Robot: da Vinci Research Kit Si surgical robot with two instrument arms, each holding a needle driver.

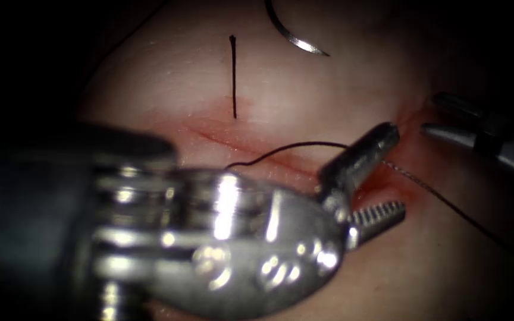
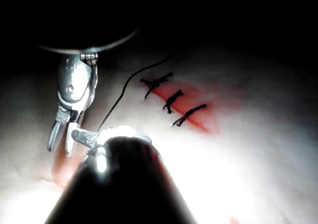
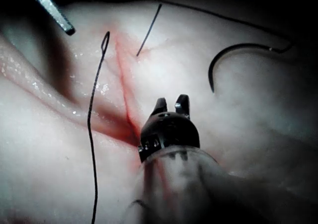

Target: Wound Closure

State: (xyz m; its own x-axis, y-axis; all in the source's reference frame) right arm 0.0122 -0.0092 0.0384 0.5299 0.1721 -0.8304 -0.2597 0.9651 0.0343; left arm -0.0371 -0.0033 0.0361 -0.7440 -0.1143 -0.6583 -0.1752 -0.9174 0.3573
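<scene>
Both end effectors empty — needle loose on tissue

The tissue is pale pink, with red fluid along the cut. The thread is black. The needle above the cut is shiny silver.

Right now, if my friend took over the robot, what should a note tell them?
Left hand: open, holding nothing, over the cut with the thread running past it.
Right hand: open, holding nothing, at the right of the cut.
Needle: lying loose on the tissue, not in it.
Done: three stitches in place.
Left: the open part of the cut.
</scene>
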